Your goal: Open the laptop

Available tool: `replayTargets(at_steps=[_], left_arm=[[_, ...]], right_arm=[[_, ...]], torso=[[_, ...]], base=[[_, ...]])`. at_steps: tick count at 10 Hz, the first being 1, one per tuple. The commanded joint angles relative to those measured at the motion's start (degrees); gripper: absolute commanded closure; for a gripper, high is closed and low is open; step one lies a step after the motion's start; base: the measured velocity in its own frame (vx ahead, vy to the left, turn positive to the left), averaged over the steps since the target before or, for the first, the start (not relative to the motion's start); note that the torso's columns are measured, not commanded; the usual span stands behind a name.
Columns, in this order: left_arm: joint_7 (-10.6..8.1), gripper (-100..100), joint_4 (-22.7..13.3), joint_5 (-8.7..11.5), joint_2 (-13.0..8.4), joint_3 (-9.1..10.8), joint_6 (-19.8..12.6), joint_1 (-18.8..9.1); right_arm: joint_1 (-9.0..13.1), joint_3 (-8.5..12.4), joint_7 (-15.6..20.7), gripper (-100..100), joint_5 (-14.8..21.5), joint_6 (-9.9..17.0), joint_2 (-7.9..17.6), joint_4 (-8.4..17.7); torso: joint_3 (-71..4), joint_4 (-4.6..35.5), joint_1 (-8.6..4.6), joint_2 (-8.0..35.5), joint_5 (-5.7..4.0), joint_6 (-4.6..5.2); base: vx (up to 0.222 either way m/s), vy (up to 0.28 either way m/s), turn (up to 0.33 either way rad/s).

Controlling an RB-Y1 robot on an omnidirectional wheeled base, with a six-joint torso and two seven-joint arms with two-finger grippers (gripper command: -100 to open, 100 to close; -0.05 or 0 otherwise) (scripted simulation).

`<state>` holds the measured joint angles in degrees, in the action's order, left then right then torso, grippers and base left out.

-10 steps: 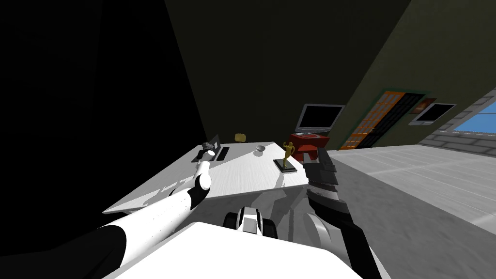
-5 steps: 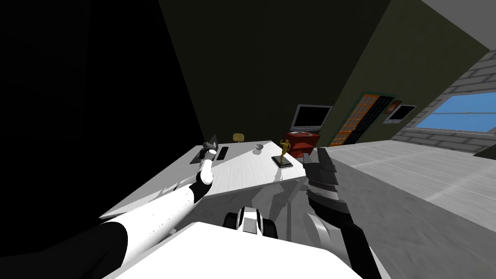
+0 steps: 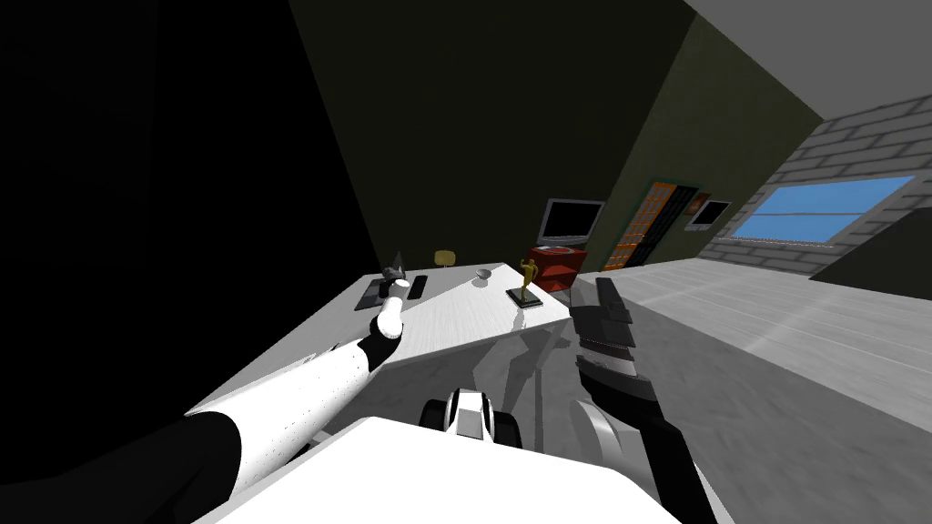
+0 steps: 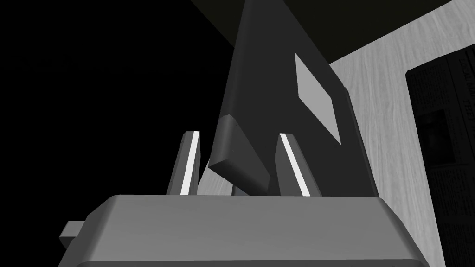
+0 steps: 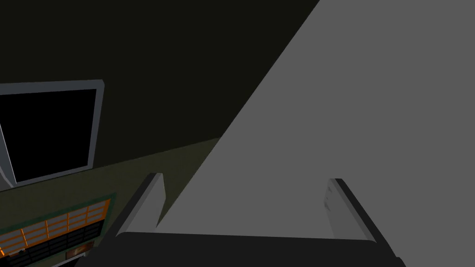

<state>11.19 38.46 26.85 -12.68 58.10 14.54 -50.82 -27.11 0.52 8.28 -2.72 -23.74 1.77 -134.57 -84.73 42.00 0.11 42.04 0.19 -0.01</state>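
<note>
The laptop sits at the far left corner of the desk, just beside a flat dark newspaper, and my left arm is stretched out to it. My left jaws have drawn in narrower than their open stance. The two fingers stand on either side of a thick dark edge of the lid, close against it, so I read this as a grip on the lid. Beyond them the lid's dark back, with its pale grey patch, rises steeply away from the desk. In the head view it also stands up from the base and does not lie flat.

I judge the opening well begun. The lid is off the base and tilted high, though I cannot tell its exact angle. What may be left is to swing it a little further back and then let go.

My right jaws hang idle and spread wide, off the desk's near right edge.
</note>
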Motion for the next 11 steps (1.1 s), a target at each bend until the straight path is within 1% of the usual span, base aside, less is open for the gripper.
replayTargets(at_steps=[1, 2, 4, 6, 8, 9, 10, 11], left_arm=[[3.21, 100, -3.10, 0.92, 0.10, 1.80, 2.47, -1.48], [2.39, 100, -2.77, 0.79, -0.25, 1.31, 2.56, -1.69], [3.73, 100, -3.80, 2.33, -0.04, 4.78, 1.49, -3.65], [4.79, 100, -4.88, 3.85, 0.04, 8.15, 0.43, -5.51], [5.84, 100, -5.97, 5.37, 0.13, 11.36, -0.64, -7.36], [5.84, 100, -5.97, 5.37, 0.13, 11.62, -0.64, -7.36], [6.36, 100, -6.51, 6.13, 0.17, 13.33, -1.17, -8.29], [6.36, 100, -6.51, 6.13, 0.17, 13.33, -1.17, -8.29]], right_arm=[[0.01, 0.00, 0.00, 0, 0.00, 0.00, 0.00, 0.00], [0.00, 0.00, 0.00, 0, 0.00, 0.00, 0.00, 0.00], [-0.01, 0.00, 0.00, 0, 0.00, 0.00, 0.00, -0.01], [-0.01, 0.01, 0.00, 0, 0.00, 0.00, 0.01, 0.00], [-0.01, 0.01, 0.00, 0, 0.00, 0.00, 0.01, 0.00], [-0.01, 0.01, 0.00, 0, 0.00, 0.00, 0.01, 0.00], [-0.01, 0.01, 0.00, 0, 0.00, 0.00, 0.00, 0.00], [-0.01, 0.00, 0.00, 0, 0.00, 0.00, 0.00, 0.00]], torso=[[0.01, -0.02, 0.09, 0.04, 0.04, 0.08], [0.02, -0.03, 0.02, 0.03, 0.05, -0.05], [-0.05, 0.10, 0.14, -0.08, -0.07, -0.12], [-0.06, 0.07, 0.48, -0.10, 0.07, -0.16], [-0.05, -0.11, 0.54, -0.09, 0.24, -0.26], [-0.07, -0.16, 0.56, -0.12, 0.27, -0.31], [-0.04, -0.20, 0.36, -0.06, 0.25, -0.35], [0.03, -0.18, 0.27, 0.06, 0.22, -0.36]], base=[[-0.096, 0.054, -0.105], [-0.036, 0.012, -0.028], [-0.016, 0.054, 0.027], [0.002, 0.113, 0.035], [0.004, 0.137, 0.026], [0.002, 0.089, 0.012], [-0.008, 0.062, 0.023], [-0.007, 0.037, 0.039]])
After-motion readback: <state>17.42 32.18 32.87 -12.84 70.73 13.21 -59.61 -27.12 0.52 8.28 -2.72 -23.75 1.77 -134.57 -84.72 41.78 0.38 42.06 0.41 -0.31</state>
